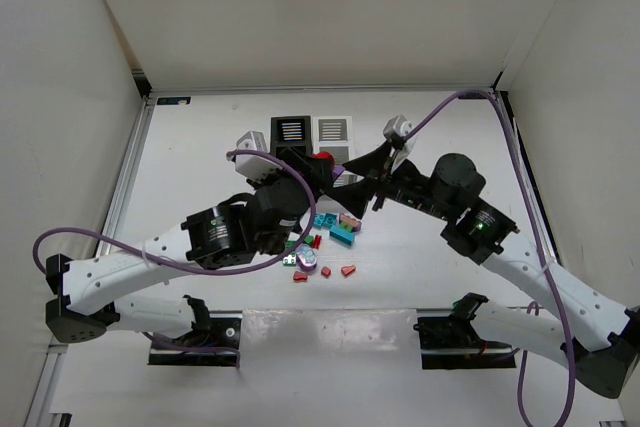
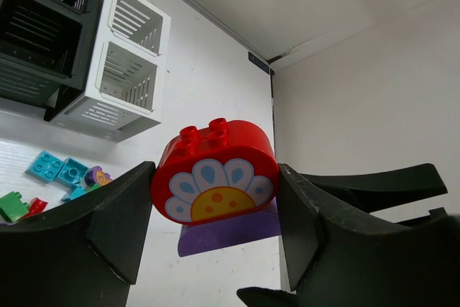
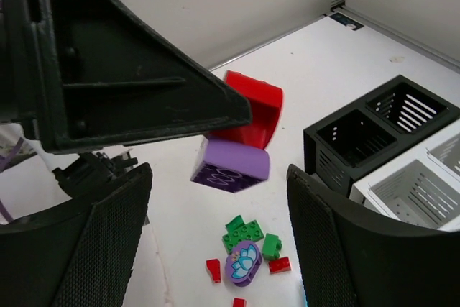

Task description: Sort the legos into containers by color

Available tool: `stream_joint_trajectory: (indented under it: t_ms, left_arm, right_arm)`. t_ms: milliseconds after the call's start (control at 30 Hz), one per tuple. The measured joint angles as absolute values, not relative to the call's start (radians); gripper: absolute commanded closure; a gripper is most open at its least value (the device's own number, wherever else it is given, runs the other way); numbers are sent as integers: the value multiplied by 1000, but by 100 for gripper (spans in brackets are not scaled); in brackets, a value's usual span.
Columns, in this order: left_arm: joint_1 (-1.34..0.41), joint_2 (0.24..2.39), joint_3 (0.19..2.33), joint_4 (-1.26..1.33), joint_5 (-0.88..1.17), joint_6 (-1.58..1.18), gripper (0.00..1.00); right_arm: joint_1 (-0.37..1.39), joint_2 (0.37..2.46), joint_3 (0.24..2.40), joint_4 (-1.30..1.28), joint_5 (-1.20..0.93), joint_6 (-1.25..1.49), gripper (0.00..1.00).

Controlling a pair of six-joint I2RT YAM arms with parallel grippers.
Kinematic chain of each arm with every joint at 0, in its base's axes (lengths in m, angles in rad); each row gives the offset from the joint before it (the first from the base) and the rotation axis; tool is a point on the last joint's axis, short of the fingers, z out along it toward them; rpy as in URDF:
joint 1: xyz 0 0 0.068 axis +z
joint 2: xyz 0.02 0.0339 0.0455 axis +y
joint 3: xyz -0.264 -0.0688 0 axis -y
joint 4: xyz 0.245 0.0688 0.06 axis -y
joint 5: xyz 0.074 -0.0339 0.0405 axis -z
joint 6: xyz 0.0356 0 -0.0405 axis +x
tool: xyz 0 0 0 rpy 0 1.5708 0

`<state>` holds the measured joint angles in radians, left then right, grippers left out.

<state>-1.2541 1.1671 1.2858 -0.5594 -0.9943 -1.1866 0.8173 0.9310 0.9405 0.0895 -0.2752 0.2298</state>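
Red brick gripped; one black bin, one white bin.

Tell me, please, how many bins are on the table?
2: a black bin at the table's far side, and a white bin directly beside it. More could be hidden from view.

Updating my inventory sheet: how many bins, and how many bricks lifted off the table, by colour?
Black slatted plastic bin: 1
White slatted plastic bin: 1
Red rounded plastic flower brick: 1
Purple plastic brick under it: 1
Total: 4
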Motion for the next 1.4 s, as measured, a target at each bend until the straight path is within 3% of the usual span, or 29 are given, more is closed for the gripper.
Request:
stream_joint_trajectory:
  t_ms: [267,367,433,533,567,1133,1400]
  left_arm:
    - [-1256,1167,1286,-544,-994,-1165,41]
    - [-1257,1167,1286,-533,-991,-1147,42]
    - [-1259,1167,1286,-522,-987,-1133,42]
    - [-1258,1163,1286,-514,-990,-1120,42]
    - [-1258,1161,1285,-512,-991,-1119,42]
    - [-1235,1082,1266,-532,-1053,-1039,41]
    - [-916,1199,1417,-600,-887,-801,40]
  right_arm:
    - [818,957,979,77,-324,205,37]
    - [812,960,979,76,-324,201,48]
    - [806,964,980,77,-320,201,75]
    - [794,964,981,75,-320,225,96]
    - [793,964,982,75,-322,230,99]
    - [785,816,932,-56,-336,216,100]
    - [768,688,860,-203,-207,213,100]
